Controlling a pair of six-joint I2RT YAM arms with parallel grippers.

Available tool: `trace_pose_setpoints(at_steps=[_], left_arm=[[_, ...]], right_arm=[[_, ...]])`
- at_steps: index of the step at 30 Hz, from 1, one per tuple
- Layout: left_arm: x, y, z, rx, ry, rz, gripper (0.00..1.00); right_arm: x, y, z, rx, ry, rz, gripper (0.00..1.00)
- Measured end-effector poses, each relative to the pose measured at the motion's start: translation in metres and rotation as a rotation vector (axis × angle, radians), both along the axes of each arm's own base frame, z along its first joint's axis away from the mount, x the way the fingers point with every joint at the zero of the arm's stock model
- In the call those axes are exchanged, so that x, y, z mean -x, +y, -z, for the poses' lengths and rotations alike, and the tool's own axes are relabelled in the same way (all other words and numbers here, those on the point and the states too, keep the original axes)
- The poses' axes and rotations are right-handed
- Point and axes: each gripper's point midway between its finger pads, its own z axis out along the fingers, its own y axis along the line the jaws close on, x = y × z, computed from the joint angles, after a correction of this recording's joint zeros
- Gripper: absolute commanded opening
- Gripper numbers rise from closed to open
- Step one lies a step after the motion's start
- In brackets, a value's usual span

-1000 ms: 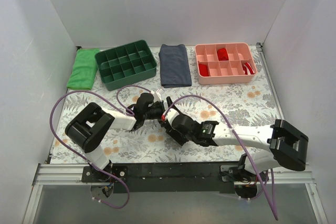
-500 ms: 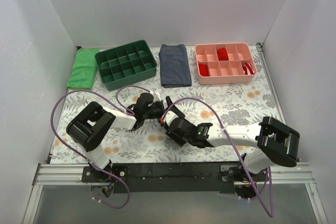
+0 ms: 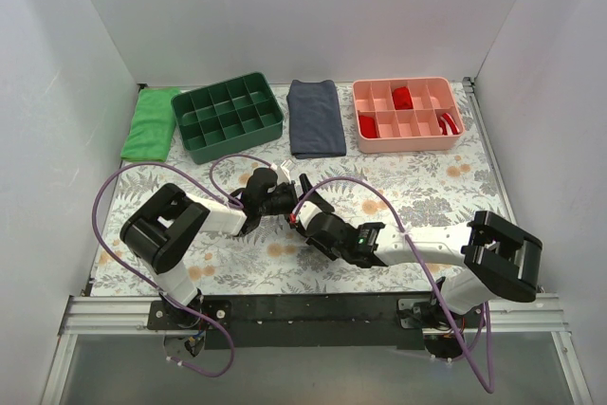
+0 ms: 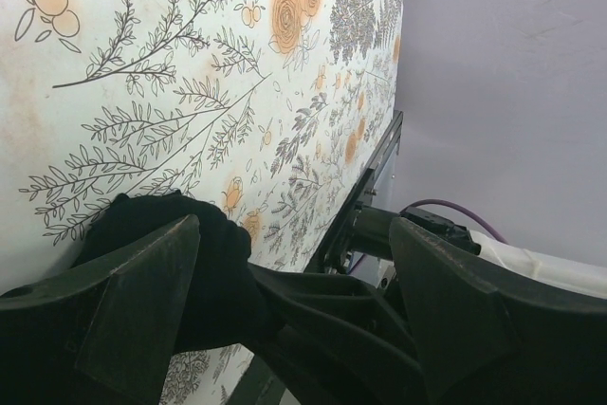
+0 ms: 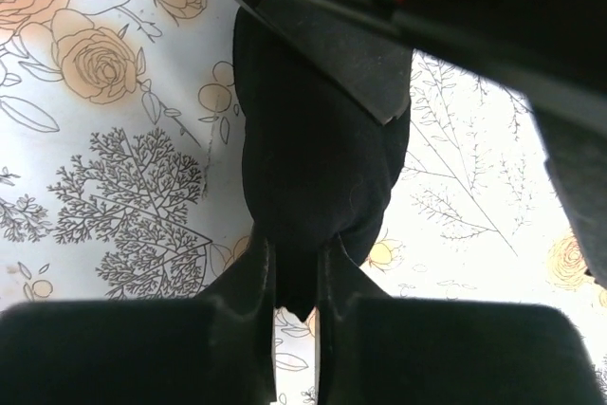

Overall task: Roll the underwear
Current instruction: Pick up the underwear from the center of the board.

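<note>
The underwear point(image 5: 318, 168) is a bunched black fabric lump on the flowered tabletop in the right wrist view. My right gripper point(image 5: 296, 255) is shut on its near end, with fabric pinched between both fingers. In the left wrist view the underwear point(image 4: 220, 246) sits against the inner side of the left finger point(image 4: 142, 282). My left gripper point(image 4: 296, 234) is open, its jaws standing wide apart. From above, the left gripper point(image 3: 283, 198) and the right gripper point(image 3: 303, 219) meet mid-table and hide most of the garment.
Along the back stand a green compartment tray point(image 3: 229, 117), a folded navy-grey cloth point(image 3: 315, 118) and a pink tray point(image 3: 406, 116) with small red rolled garments point(image 3: 402, 97). A green cloth point(image 3: 150, 123) lies at the back left. Purple cables loop over both arms.
My right gripper has closed onto the underwear, and the right arm's elbow has shifted left. The left arm has stayed put with its jaws wide.
</note>
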Motion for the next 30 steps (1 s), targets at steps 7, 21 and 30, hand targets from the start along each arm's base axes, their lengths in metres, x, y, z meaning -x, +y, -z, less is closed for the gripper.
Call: trace_pose_setpoints(at_steps=[7,21,30], left_arm=[[0.000,0.000,0.001,0.003,0.001,0.000,0.83],[-0.007,0.002,0.002,0.000,-0.013,-0.026,0.88],[-0.012,0.003,0.000,-0.044,-0.014,-0.037,0.98]], right_arm=[[0.001,0.001,0.004,0.002,0.013,0.005,0.11],[-0.004,0.009,0.011,0.003,0.022,0.075,0.01],[0.000,0.014,0.001,-0.095,0.038,0.085,0.01]])
